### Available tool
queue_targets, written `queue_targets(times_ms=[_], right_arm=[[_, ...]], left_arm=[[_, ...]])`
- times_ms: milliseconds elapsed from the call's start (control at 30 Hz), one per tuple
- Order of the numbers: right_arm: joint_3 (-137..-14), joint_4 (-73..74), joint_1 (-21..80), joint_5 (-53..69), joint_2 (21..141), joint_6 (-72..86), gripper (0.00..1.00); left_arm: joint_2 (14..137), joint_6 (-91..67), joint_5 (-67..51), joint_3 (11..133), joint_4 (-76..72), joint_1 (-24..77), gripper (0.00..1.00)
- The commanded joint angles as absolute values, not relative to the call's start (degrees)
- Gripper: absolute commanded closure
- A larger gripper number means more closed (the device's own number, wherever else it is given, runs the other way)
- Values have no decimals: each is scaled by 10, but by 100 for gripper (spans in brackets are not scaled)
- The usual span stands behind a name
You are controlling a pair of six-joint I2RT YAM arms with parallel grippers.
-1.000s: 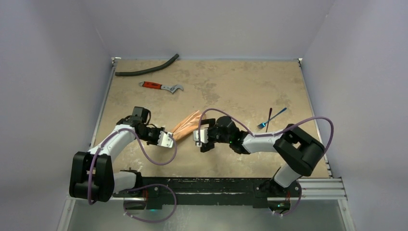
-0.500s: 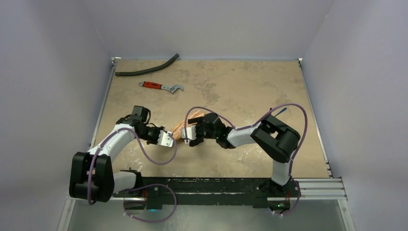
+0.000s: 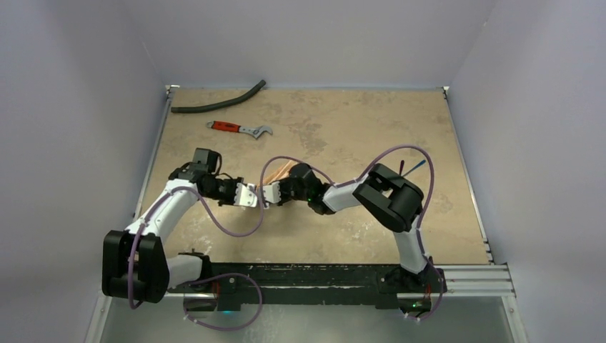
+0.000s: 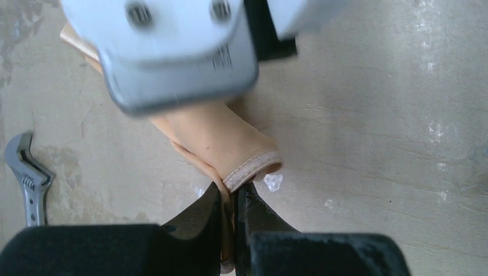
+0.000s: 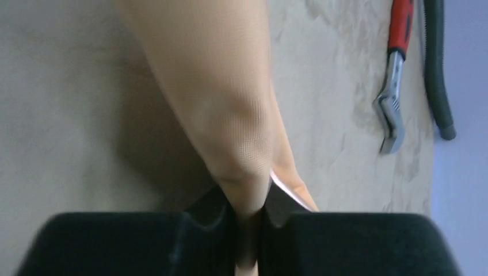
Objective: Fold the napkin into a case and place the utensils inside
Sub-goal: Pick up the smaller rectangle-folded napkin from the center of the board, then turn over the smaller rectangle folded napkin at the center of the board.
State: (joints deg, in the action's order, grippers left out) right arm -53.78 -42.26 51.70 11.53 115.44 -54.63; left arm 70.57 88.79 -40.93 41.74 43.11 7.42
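The peach-orange napkin [image 4: 216, 135] is bunched into a narrow strip just above the table, held between both grippers. My left gripper [image 4: 233, 192] is shut on its hemmed end. My right gripper [image 5: 248, 202] is shut on a fold of the napkin [image 5: 221, 92]. In the top view the left gripper [image 3: 249, 196] and right gripper [image 3: 271, 194] nearly touch at table centre-left. They hide most of the cloth, and only a sliver of napkin [image 3: 281, 169] shows. The blue fork [image 3: 419, 164] and purple spoon [image 3: 402, 166] lie at the right, partly behind the right arm.
A red-handled wrench [image 3: 239, 128] and a curved black hose [image 3: 218, 101] lie at the far left of the table. Both also show in the right wrist view, the wrench [image 5: 396, 69] beside the hose [image 5: 436, 75]. The wrench head [image 4: 26, 178] appears in the left wrist view.
My right gripper has slid left along the napkin up to the left gripper and shut on the cloth. The left gripper shifted slightly up, still holding the cloth.
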Motion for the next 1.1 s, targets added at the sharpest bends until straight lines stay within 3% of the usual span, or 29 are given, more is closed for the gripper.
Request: queue_targets(times_ms=[0, 233, 500, 667, 800, 933, 1067], right_arm=[[-638, -261, 517, 156, 1181, -528, 99], [-661, -73, 512, 285, 1085, -430, 100], [-705, 250, 490, 546, 1005, -355, 100], [-752, 386, 485, 661, 1034, -350, 99], [-812, 471, 471, 680, 1114, -362, 100], [-826, 480, 465, 693, 1138, -361, 100], [-845, 469, 445, 675, 1191, -376, 94]], left_arm=[[689, 789, -455, 466, 412, 75, 100], [695, 602, -510, 543, 427, 72, 100], [649, 413, -614, 572, 480, 80, 100], [627, 387, -628, 536, 505, 94, 100], [640, 378, -628, 519, 501, 93, 100], [682, 375, -623, 529, 494, 91, 100], [752, 378, -566, 538, 458, 85, 100]])
